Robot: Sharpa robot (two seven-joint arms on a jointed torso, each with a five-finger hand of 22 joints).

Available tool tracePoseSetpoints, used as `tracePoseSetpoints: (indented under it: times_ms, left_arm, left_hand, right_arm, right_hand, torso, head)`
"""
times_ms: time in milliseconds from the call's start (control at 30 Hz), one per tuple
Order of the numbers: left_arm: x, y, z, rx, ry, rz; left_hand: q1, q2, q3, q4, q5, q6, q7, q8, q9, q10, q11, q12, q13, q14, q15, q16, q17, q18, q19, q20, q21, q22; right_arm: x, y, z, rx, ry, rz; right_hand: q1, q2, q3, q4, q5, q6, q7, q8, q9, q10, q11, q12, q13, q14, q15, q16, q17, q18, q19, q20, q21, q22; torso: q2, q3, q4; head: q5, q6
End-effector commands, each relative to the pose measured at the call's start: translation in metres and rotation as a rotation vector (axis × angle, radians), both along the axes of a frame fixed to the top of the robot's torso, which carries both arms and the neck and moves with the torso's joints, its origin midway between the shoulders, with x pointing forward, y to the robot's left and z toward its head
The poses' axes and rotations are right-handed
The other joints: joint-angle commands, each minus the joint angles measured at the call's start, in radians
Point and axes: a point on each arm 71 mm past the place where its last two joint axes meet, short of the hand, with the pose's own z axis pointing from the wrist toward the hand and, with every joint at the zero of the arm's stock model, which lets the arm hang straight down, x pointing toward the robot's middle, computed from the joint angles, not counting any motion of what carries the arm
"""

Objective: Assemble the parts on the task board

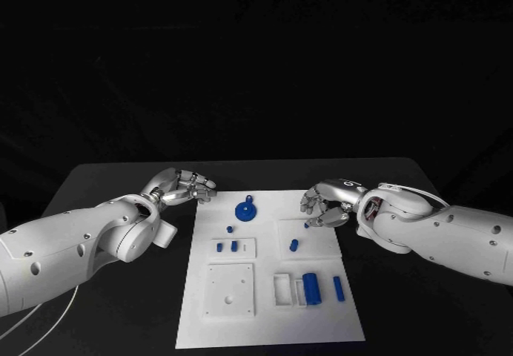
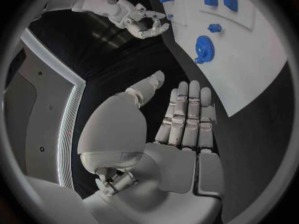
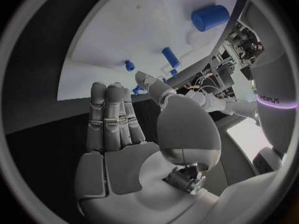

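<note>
Right robot hand (image 1: 329, 202) empty, fingers loosely apart, hovers beside small blue peg (image 1: 307, 224) at task board (image 1: 273, 326) far edge (left robot hand (image 1: 189, 186) open, farther off)

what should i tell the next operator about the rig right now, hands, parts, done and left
Left hand: open, holds nothing, beside the task board's far left corner.
Right hand: fingers curled at the board's far right edge, a small blue piece at their tips; whether it is held is unclear.
Parts: blue gear at the far end, small blue pegs mid-board, blue cylinder and blue bar near the white tray.
Done: little that can be seen. Left: most assembly.
</note>
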Motion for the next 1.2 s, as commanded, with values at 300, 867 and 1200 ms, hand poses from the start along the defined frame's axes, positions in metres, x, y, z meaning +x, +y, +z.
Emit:
tracePoseSetpoints:
  times_ms: [300, 867, 1200]
  left_arm:
    - [-0.001, -0.002, 0.002, -0.065, 0.004, -0.017]
    - [0.0, -0.001, 0.001, -0.062, 0.01, -0.016]
    - [0.0, -0.002, 0.001, -0.067, 0.019, -0.04]
  left_hand:
    - [-0.003, 0.009, -0.002, -0.007, 0.004, -0.009, 0.0, 0.006, -0.002, -0.009, 0.0, -0.006, -0.002, -0.006, 0.006, -0.013, 0.0, 0.012, -0.001, 0.009, -0.008, 0.0]
    - [-0.005, 0.009, -0.003, -0.007, 0.004, -0.012, 0.002, 0.005, -0.003, -0.014, 0.003, -0.008, -0.004, -0.005, 0.008, -0.021, 0.002, 0.016, 0.001, 0.012, -0.011, 0.0]
    - [-0.004, 0.009, -0.003, -0.009, 0.004, -0.015, 0.004, 0.004, -0.005, -0.018, 0.004, -0.008, -0.006, 0.0, 0.008, -0.024, 0.005, 0.018, 0.002, 0.012, -0.013, 0.001]
  right_arm:
    - [-0.004, 0.002, -0.011, -0.125, -0.006, 0.012]
    - [-0.008, 0.013, -0.021, -0.102, 0.017, 0.037]
    - [-0.01, 0.018, -0.028, -0.18, -0.012, 0.058]
  right_hand:
    - [-0.011, -0.029, 0.021, 0.015, -0.023, 0.015, -0.005, -0.001, -0.004, 0.023, 0.005, -0.03, -0.02, -0.001, 0.006, 0.005, 0.003, 0.013, 0.003, -0.005, 0.003, 0.006]
    - [0.034, -0.025, 0.147, 0.073, -0.179, 0.04, -0.014, 0.003, -0.009, 0.079, -0.002, -0.059, -0.036, 0.0, -0.003, 0.001, 0.004, 0.013, -0.001, -0.003, -0.003, 0.019]
    - [0.087, -0.036, 0.322, 0.105, -0.254, 0.079, -0.03, 0.023, -0.001, 0.13, -0.019, -0.051, -0.021, 0.004, -0.016, 0.017, 0.023, 0.013, 0.003, -0.008, 0.013, 0.039]
  torso:
    - [0.0, -0.0004, -0.0007]
    - [0.0, 0.0002, -0.0012]
    - [0.0, -0.0001, -0.0002]
  head:
    - [0.002, -0.004]
    - [0.009, -0.01]
    - [0.016, -0.017]
